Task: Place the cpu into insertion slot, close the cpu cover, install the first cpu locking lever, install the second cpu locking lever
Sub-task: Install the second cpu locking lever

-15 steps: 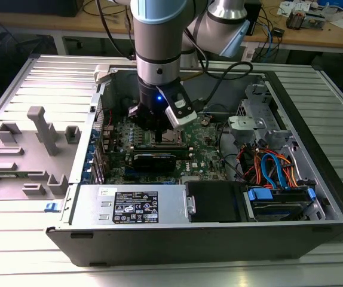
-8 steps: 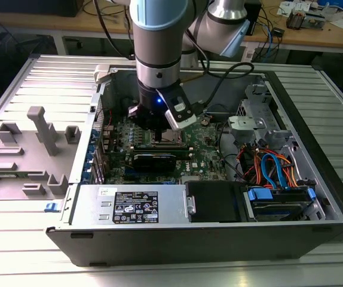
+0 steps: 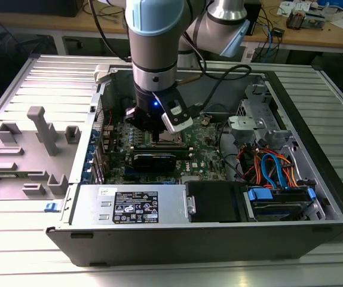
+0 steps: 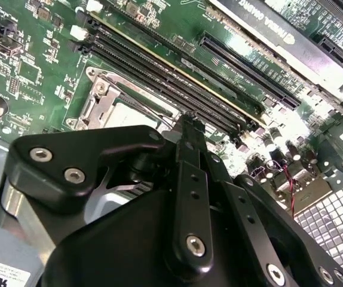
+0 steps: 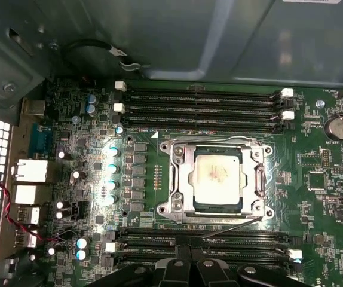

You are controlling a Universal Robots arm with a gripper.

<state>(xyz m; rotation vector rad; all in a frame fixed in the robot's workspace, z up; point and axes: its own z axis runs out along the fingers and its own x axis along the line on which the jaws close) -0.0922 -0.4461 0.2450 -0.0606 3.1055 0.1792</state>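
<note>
First wrist view: cpu [image 5: 217, 175] seated; cpu cover [image 5: 180, 179] closed around it.

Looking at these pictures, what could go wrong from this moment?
1. The gripper hangs close over the memory slots beside the socket; a small sideways slip might scrape them.
2. The cpu sits in the insertion slot with the cpu cover framing it. A thin lever wire runs along the cover's edge near the fingers, so a careless push could bend it or miss it.
</note>
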